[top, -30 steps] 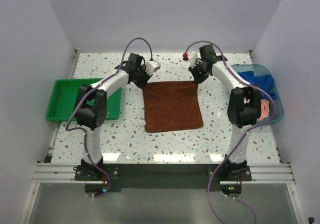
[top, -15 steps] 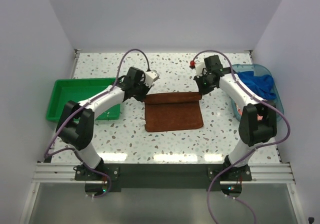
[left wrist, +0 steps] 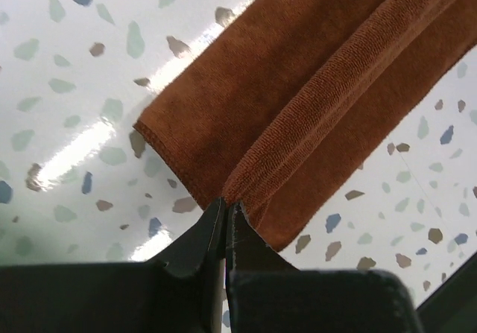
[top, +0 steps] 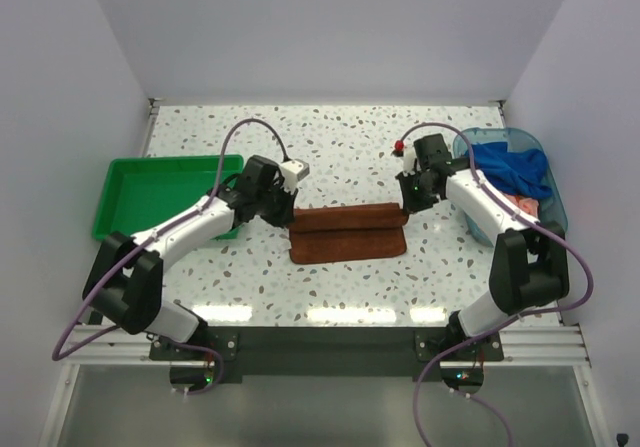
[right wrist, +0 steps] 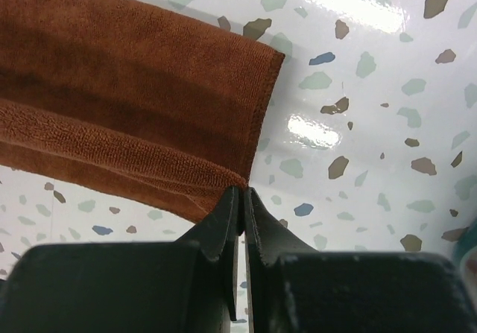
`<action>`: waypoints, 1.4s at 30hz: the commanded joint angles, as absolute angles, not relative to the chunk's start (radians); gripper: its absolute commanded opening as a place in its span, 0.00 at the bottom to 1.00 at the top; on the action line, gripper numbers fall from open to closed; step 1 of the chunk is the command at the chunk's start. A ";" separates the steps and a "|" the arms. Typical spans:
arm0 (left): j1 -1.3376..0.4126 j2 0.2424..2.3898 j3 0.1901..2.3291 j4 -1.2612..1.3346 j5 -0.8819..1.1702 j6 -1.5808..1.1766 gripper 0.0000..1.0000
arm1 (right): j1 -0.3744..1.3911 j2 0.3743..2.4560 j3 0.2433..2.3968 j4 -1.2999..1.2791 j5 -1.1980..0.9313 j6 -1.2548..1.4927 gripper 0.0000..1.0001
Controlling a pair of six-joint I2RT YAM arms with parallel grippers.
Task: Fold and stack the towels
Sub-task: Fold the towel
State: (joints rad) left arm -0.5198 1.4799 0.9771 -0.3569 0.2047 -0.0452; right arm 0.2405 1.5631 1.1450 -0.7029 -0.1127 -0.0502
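The rust-brown towel (top: 347,232) lies mid-table, its far half doubled over toward the near edge. My left gripper (top: 287,211) is shut on the towel's left far corner (left wrist: 246,188), held just above the lower layer (left wrist: 223,117). My right gripper (top: 408,205) is shut on the right far corner (right wrist: 223,178) over the lower layer (right wrist: 149,72). A royal blue towel (top: 512,167) and a pink towel (top: 518,203) lie in the clear blue tub (top: 556,207) at the right. The orange flowered towel is out of view.
A green plastic tray (top: 150,192) stands at the left, beside my left arm. The blue tub sits by the right wall, close to my right arm. White walls enclose the speckled table (top: 330,137) on three sides.
Both grippers have pulled the towel's far edge toward the near side, so the flat towel is now doubled over. Both arms have drawn back from the far side.
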 commanded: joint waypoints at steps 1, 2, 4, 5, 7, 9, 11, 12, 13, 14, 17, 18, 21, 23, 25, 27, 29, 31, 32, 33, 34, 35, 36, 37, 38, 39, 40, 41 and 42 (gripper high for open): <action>-0.518 1.440 0.921 -0.335 0.276 -0.121 0.00 | 0.227 1.514 1.129 -0.693 -0.040 -0.008 0.00; -0.522 1.442 0.899 -0.318 0.290 -0.129 0.00 | 0.227 1.513 1.129 -0.692 -0.035 0.024 0.00; -0.528 1.451 0.881 -0.302 0.311 -0.159 0.00 | 0.227 1.516 1.129 -0.684 -0.041 0.032 0.00; -0.529 1.454 0.861 -0.287 0.321 -0.170 0.00 | 0.227 1.517 1.127 -0.683 -0.041 0.038 0.00; -0.531 1.460 0.847 -0.279 0.319 -0.181 0.00 | 0.227 1.517 1.121 -0.677 -0.043 0.049 0.00; -0.531 1.460 0.830 -0.268 0.316 -0.186 0.00 | 0.229 1.511 1.106 -0.672 -0.041 0.057 0.00; -0.531 1.470 0.827 -0.271 0.304 -0.187 0.00 | 0.227 1.509 1.089 -0.670 -0.035 0.060 0.00; -0.531 1.477 0.825 -0.275 0.299 -0.189 0.00 | 0.227 1.509 1.085 -0.675 -0.031 0.063 0.00; -0.531 1.485 0.827 -0.278 0.287 -0.187 0.00 | 0.227 1.508 1.080 -0.675 -0.031 0.063 0.00; -0.531 1.489 0.828 -0.281 0.284 -0.186 0.00 | 0.227 1.503 1.071 -0.673 -0.034 0.064 0.00; -0.532 1.500 0.839 -0.291 0.262 -0.175 0.00 | 0.227 1.488 1.055 -0.670 -0.052 0.075 0.00; -0.532 1.500 0.842 -0.296 0.258 -0.173 0.00 | 0.227 1.483 1.052 -0.670 -0.052 0.078 0.00; -0.531 1.502 0.854 -0.305 0.252 -0.163 0.00 | 0.227 1.479 1.043 -0.675 -0.057 0.084 0.00; -0.532 1.509 0.856 -0.310 0.253 -0.161 0.00 | 0.229 1.479 1.031 -0.672 -0.066 0.089 0.00; -0.532 1.519 0.856 -0.311 0.264 -0.160 0.00 | 0.227 1.480 1.020 -0.666 -0.071 0.101 0.00; -0.532 1.532 0.856 -0.307 0.268 -0.161 0.00 | 0.227 1.486 1.002 -0.649 -0.087 0.110 0.00; -0.532 1.546 0.854 -0.302 0.275 -0.163 0.00 | 0.227 1.497 0.993 -0.644 -0.098 0.115 0.00; -0.532 1.554 0.853 -0.298 0.275 -0.163 0.00 | 0.227 1.514 0.989 -0.644 -0.103 0.120 0.00; -0.532 1.560 0.856 -0.296 0.273 -0.164 0.00 | 0.227 1.520 0.986 -0.641 -0.103 0.120 0.00; -0.532 1.563 0.856 -0.298 0.273 -0.166 0.01 | 0.227 1.523 0.985 -0.638 -0.103 0.121 0.00; -0.532 1.563 0.857 -0.299 0.276 -0.166 0.04 | 0.229 1.528 0.983 -0.638 -0.104 0.121 0.00; -0.531 1.565 0.857 -0.301 0.278 -0.166 0.06 | 0.227 1.531 0.979 -0.635 -0.110 0.121 0.00; -0.532 1.563 0.859 -0.302 0.282 -0.166 0.09 | 0.227 1.532 0.977 -0.635 -0.117 0.121 0.00; -0.532 1.560 0.859 -0.304 0.291 -0.167 0.16 | 0.229 1.531 0.977 -0.635 -0.124 0.121 0.00; -0.534 1.552 0.859 -0.307 0.293 -0.166 0.21 | 0.232 1.526 0.976 -0.635 -0.142 0.121 0.00; -0.534 1.546 0.859 -0.311 0.304 -0.166 0.26 | 0.233 1.523 0.974 -0.638 -0.152 0.121 0.06; -0.534 1.540 0.859 -0.325 0.307 -0.167 0.35 | 0.236 1.519 0.974 -0.643 -0.158 0.123 0.09; -0.532 1.522 0.861 -0.331 0.311 -0.169 0.39 | 0.242 1.508 0.974 -0.658 -0.170 0.123 0.12; -0.532 1.510 0.859 -0.337 0.314 -0.172 0.43 | 0.247 1.500 0.974 -0.670 -0.176 0.129 0.18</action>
State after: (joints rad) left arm -0.5335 1.5585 0.8360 -0.3092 0.2974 -0.1699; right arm 0.2409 1.5269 0.9752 -0.6594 -0.1459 0.1184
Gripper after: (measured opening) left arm 0.400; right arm 0.139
